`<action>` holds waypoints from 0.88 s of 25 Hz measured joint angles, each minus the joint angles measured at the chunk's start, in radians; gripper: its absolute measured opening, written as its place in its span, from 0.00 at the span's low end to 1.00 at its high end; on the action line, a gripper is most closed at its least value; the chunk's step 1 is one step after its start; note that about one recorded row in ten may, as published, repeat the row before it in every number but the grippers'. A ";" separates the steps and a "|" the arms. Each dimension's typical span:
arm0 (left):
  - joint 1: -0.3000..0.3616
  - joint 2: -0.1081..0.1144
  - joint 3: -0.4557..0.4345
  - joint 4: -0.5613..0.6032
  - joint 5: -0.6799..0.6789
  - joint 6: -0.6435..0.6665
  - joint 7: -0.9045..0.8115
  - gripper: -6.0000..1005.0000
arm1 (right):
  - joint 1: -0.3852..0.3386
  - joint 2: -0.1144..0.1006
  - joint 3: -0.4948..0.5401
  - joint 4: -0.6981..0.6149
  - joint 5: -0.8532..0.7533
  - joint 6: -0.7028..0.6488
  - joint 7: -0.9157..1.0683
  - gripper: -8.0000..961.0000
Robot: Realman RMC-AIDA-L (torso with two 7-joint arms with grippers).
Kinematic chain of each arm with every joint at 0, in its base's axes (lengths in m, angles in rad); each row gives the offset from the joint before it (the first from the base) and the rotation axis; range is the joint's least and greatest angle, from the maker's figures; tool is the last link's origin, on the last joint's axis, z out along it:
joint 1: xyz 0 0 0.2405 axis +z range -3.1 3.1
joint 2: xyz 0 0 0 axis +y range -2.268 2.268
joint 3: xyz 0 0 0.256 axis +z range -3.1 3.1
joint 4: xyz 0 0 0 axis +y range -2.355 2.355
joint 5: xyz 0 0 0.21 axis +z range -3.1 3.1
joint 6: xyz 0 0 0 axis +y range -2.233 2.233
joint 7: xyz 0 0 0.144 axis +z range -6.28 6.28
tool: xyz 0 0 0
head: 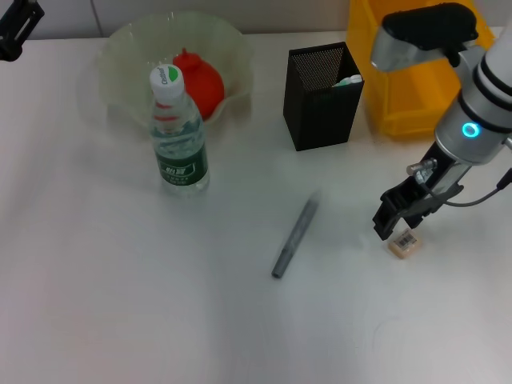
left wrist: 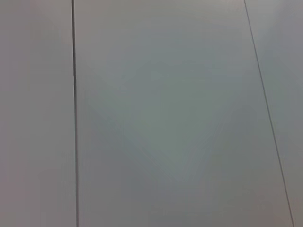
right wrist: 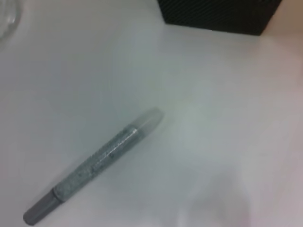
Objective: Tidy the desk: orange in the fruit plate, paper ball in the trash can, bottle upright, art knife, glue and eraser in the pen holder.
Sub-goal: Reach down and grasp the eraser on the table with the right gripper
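The orange (head: 200,84) lies in the pale-green fruit plate (head: 128,48) at the back left. In front of the plate the bottle (head: 178,136) stands upright. The black mesh pen holder (head: 320,100) holds a white-and-green item (head: 349,80). A grey pen-shaped stick (head: 294,238) (right wrist: 99,161) lies mid-table; I cannot tell whether it is the art knife or the glue. My right gripper (head: 398,226) hangs open just over the beige eraser (head: 405,243), which rests on the table. The yellow trash can (head: 400,88) is behind the right arm. The paper ball is out of view. My left gripper (head: 14,30) is parked at the far left corner.
The pen holder's base (right wrist: 213,16) sits close behind the grey stick in the right wrist view. The left wrist view shows only a plain grey panelled surface (left wrist: 165,118). White tabletop (head: 120,304) stretches across the front.
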 joint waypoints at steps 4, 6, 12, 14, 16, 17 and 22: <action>-0.002 0.001 0.000 -0.001 0.000 -0.001 0.001 0.62 | 0.015 0.001 -0.017 0.009 -0.002 0.002 0.004 0.52; -0.002 0.001 0.000 -0.002 0.000 -0.003 0.001 0.62 | 0.020 0.002 -0.019 0.024 -0.002 0.011 0.005 0.52; 0.001 0.001 0.000 -0.002 0.000 -0.006 0.002 0.62 | 0.028 0.002 -0.035 0.048 -0.014 0.018 0.003 0.65; 0.000 0.001 0.000 -0.002 0.000 -0.007 0.008 0.62 | 0.030 0.002 -0.061 0.048 -0.016 0.023 0.004 0.68; -0.002 0.000 0.000 -0.003 -0.001 -0.008 0.015 0.62 | 0.035 0.003 -0.078 0.052 -0.017 0.025 0.005 0.68; -0.003 0.000 0.000 -0.004 -0.001 -0.008 0.016 0.62 | 0.038 0.003 -0.085 0.056 -0.017 0.025 0.006 0.68; -0.005 -0.001 0.000 -0.005 -0.002 -0.008 0.017 0.62 | 0.046 0.003 -0.095 0.072 -0.017 0.026 0.006 0.68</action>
